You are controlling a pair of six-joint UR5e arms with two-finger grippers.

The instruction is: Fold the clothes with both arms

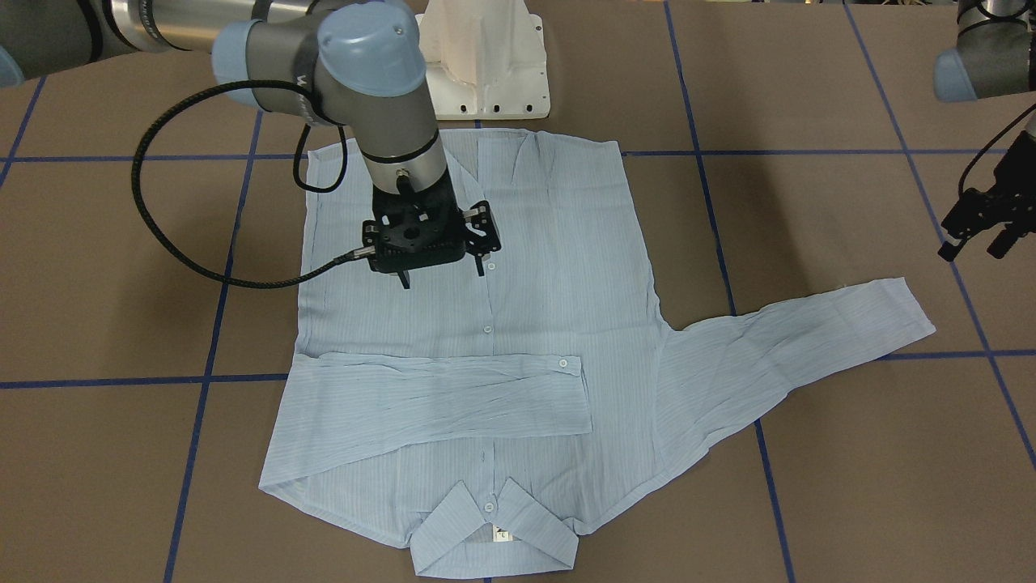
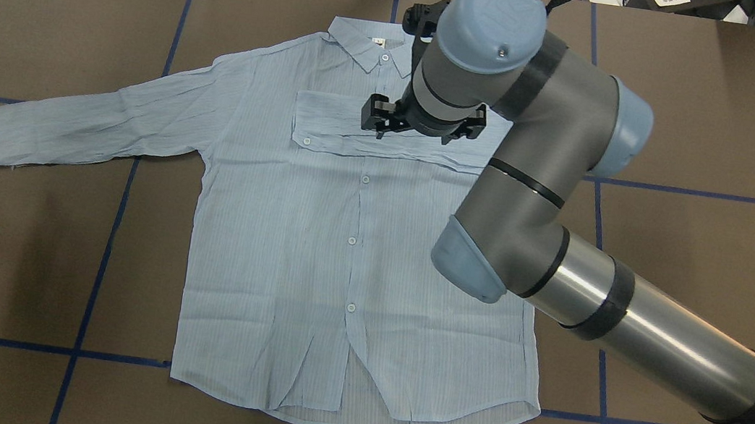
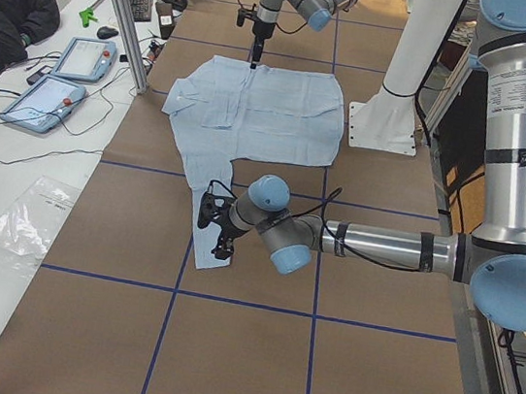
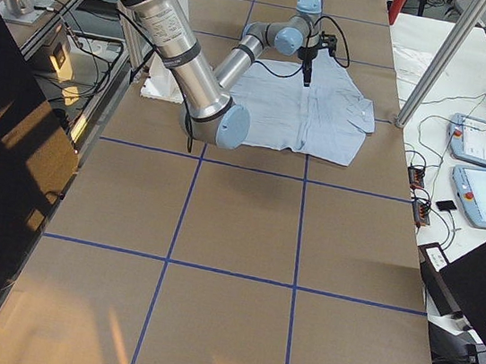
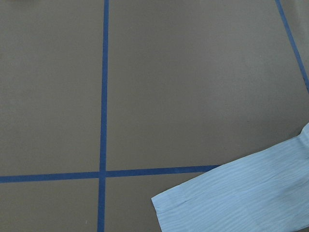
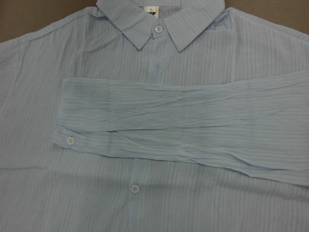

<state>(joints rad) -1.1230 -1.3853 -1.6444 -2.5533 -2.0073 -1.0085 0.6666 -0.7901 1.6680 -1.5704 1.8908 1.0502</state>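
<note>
Shirt [image 2: 314,247]: one, light blue with fine stripes. It lies flat on the table [image 2: 703,284], front up and buttoned, with its hem toward the robot's base.
Collar [image 2: 369,50]: at the far end from the robot, with a small label [image 1: 502,534] inside the neck.
Sleeves: two. The folded sleeve [image 2: 359,133] lies straight across the chest, cuff on the front. The spread sleeve [image 2: 83,122] stretches out onto the table on the robot's left.
Buttons: five white ones show from overhead: one at the collar, one on the folded cuff and three down the front.
Arms: two.
Right arm [image 2: 625,325]: reaches over the shirt.
Right claw [image 1: 443,274]: points down above the shirt front, fingers apart, nothing between them.
Left arm [image 3: 384,245]: stretched low along the table.
Left claw [image 1: 970,254]: near the spread sleeve's cuff, fingers apart, gripping nothing.
Plastic bag [image 3: 24,222]: one, clear, on the white side bench. Its contents cannot be told.
Control tablets [image 3: 64,81]: two, side by side on that bench.
Person [image 3: 14,15]: one, seated at the bench.
</note>
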